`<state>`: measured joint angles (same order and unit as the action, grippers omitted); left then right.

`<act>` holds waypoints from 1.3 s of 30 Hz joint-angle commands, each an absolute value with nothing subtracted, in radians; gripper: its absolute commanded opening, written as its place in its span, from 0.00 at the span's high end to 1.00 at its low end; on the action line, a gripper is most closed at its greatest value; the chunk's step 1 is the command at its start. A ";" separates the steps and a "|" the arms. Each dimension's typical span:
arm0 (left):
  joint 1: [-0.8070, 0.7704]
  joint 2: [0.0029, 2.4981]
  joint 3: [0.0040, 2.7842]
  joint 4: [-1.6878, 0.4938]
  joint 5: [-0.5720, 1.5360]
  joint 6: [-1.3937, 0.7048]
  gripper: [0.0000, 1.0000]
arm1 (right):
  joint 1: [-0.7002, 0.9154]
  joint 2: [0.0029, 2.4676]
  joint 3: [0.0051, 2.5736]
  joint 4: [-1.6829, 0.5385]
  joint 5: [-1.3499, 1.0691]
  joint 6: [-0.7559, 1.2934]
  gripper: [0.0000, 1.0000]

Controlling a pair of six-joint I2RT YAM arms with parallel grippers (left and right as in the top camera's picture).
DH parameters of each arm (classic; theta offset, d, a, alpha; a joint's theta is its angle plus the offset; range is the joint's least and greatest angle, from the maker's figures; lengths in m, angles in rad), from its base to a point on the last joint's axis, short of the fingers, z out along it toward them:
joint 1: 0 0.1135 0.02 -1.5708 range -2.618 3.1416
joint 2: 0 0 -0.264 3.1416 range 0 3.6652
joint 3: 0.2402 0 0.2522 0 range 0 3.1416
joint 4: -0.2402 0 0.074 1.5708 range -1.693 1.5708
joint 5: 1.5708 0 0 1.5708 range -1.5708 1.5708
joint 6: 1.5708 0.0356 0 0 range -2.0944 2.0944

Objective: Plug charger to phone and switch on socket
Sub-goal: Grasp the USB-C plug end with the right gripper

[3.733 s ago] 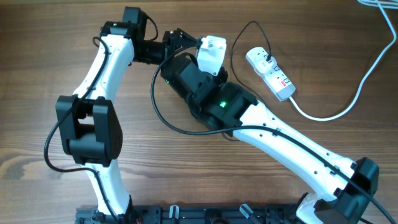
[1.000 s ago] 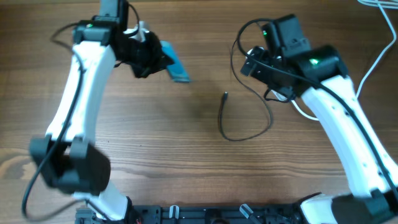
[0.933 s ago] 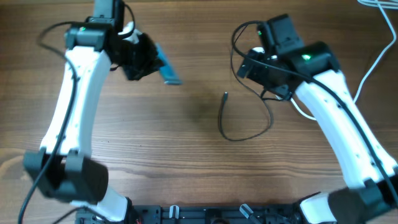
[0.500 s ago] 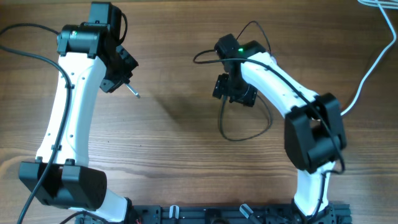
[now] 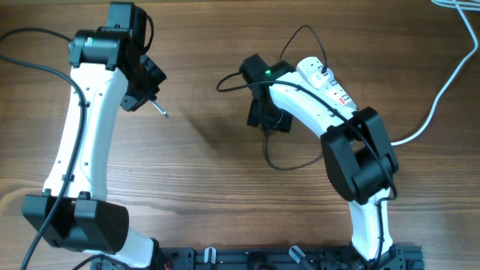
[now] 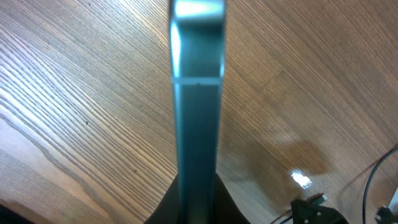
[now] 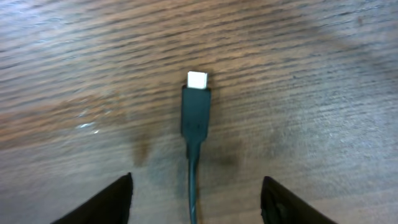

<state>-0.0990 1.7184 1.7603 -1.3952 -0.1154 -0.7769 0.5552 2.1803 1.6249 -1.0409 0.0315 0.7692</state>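
Observation:
My left gripper point(image 5: 150, 97) point(image 6: 198, 208) is shut on the phone point(image 6: 198, 124), which it holds above the table. The phone shows edge-on as a narrow teal bar, and from overhead only as a thin sliver point(image 5: 160, 109). The charger's black cable loops across the middle of the table point(image 5: 300, 161). Its plug end point(image 7: 196, 112), with a pale tip, lies flat on the wood. My right gripper point(image 5: 268, 118) point(image 7: 197, 183) hangs over that plug, open, with one finger on each side of the cable and neither touching it. The socket point(image 5: 330, 84) lies behind the right arm, partly hidden.
A thick white cord point(image 5: 442, 82) runs from the socket to the back right corner. The black cable point(image 5: 304, 31) also arcs up behind the right arm. Both arm bases stand at the near edge, and a dark rail point(image 5: 247, 259) runs along it.
My right arm has swung left from the socket to above the cable's plug end, and its jaws have widened. The left arm turned the phone edge-on, then held still.

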 commanded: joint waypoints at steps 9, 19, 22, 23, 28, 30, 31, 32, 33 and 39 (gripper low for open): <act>-0.104 1.717 1.771 -1.391 -0.141 -0.794 0.96 | 0.555 2.235 1.621 -1.031 0.060 0.785 0.70; -0.104 1.717 1.771 -1.392 -0.141 -0.794 0.96 | 0.555 2.235 1.620 -0.999 0.101 0.746 0.70; -0.103 1.717 1.771 -1.392 -0.141 -0.794 0.96 | 0.555 2.235 1.617 -0.996 0.102 0.740 0.70; -0.104 1.717 1.771 -1.392 -0.141 -0.794 0.96 | 0.555 2.235 1.615 -0.993 0.101 0.740 0.71; -0.104 1.717 1.771 -1.391 -0.140 -0.794 0.96 | 0.555 2.235 1.615 -0.987 0.097 0.734 0.75; -0.104 1.717 1.771 -1.389 -0.140 -0.794 0.96 | 0.555 2.235 1.615 -0.988 0.095 0.734 0.75; -0.104 1.717 1.771 -1.389 -0.140 -0.794 0.96 | 0.555 2.235 1.615 -0.988 0.092 0.733 0.75; -0.104 1.717 1.771 -1.389 -0.140 -0.794 0.96 | 0.555 2.235 1.615 -0.988 0.084 0.733 0.76; -0.104 1.717 1.771 -1.389 -0.140 -0.794 0.96 | 0.555 2.235 1.615 -0.988 0.078 0.733 0.77; -0.104 1.717 1.771 -1.389 -0.140 -0.794 0.96 | 0.555 2.235 1.615 -0.983 0.079 0.733 0.82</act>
<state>-0.0990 1.7184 1.7603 -1.3945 -0.1158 -0.7769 0.5549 2.2032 1.6260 -0.9890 0.0647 0.7387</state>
